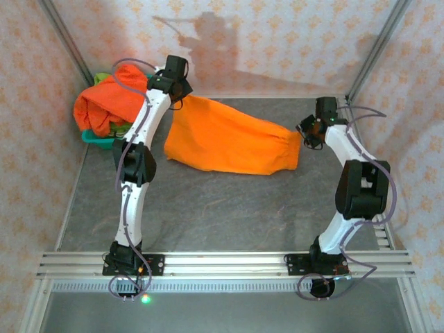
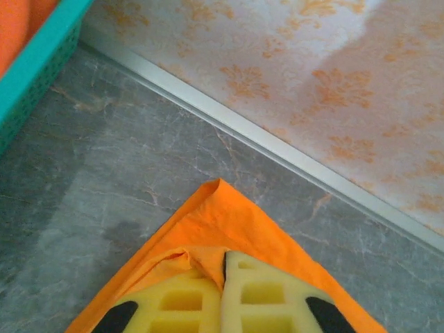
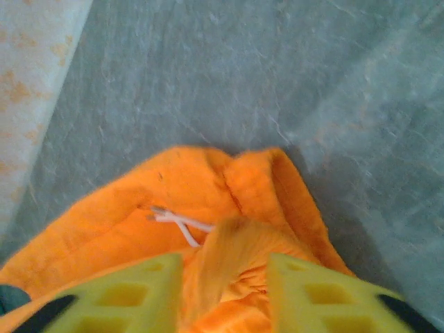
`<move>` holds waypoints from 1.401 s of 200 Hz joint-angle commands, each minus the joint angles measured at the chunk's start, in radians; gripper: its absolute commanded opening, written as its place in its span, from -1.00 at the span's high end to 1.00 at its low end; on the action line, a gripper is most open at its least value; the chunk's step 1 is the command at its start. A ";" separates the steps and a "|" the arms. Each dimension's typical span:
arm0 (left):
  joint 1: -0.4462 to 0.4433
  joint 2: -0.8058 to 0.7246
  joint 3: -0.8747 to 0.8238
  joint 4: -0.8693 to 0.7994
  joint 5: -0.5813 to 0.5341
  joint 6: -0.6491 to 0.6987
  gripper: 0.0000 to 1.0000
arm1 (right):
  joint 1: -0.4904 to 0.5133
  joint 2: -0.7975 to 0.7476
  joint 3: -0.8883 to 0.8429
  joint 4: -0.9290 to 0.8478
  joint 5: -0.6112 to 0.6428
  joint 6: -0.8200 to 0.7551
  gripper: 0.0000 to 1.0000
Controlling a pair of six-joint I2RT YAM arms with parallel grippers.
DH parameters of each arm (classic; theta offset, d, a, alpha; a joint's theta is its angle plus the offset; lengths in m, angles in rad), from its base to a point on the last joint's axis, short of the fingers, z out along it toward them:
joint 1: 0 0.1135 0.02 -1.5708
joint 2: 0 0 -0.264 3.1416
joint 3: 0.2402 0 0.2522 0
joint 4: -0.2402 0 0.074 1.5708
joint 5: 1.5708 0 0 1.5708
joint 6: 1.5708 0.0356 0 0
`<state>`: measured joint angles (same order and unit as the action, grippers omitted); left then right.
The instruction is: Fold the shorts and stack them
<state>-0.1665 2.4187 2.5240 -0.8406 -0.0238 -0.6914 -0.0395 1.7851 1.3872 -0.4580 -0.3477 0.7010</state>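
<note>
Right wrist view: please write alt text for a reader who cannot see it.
The right gripper, yellow fingers apart, straddles a bunched fold of bright orange fabric shorts; a white drawstring lies beside the fold. Beyond are a grey marbled table and, at left, a pale patterned wall.

Near half: bare table (image 1: 222,215) lets you pass freely.
Middle back: the orange shorts (image 1: 229,139) lie across your way, side to side.
Back left: the teal basket (image 1: 97,141), heaped full, blocks you.
Back edge: the wall (image 2: 312,83) leaves you a narrow strip.
</note>
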 commanded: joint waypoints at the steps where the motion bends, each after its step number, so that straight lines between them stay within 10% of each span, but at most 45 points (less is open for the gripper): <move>1: 0.042 0.056 0.117 0.026 0.059 -0.112 0.30 | -0.014 0.051 0.110 -0.008 -0.011 0.015 -0.02; 32: 0.052 -0.017 0.166 0.010 0.093 -0.060 -0.69 | -0.014 -0.071 0.047 0.111 -0.037 0.032 -0.33; 54: 0.038 -0.181 0.013 0.011 0.108 0.008 -0.99 | -0.011 -0.205 -0.077 0.195 -0.081 0.041 -0.40; 116: -0.036 -0.641 -0.898 0.462 0.294 -0.121 -1.00 | 0.132 -0.271 -0.277 0.280 -0.191 0.062 -0.43; 216: -0.072 -0.436 -1.224 0.757 0.314 -0.178 -1.00 | 0.139 -0.042 -0.399 0.281 -0.180 0.035 -0.41; 280: -0.072 -0.628 -1.554 0.818 0.206 -0.191 -1.00 | 0.072 -0.130 -0.519 0.244 -0.185 -0.017 -0.39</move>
<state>-0.2428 1.8851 1.1019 -0.0010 0.2874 -0.8677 0.0570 1.7031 0.9253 -0.1322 -0.5865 0.7345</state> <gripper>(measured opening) 0.998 0.695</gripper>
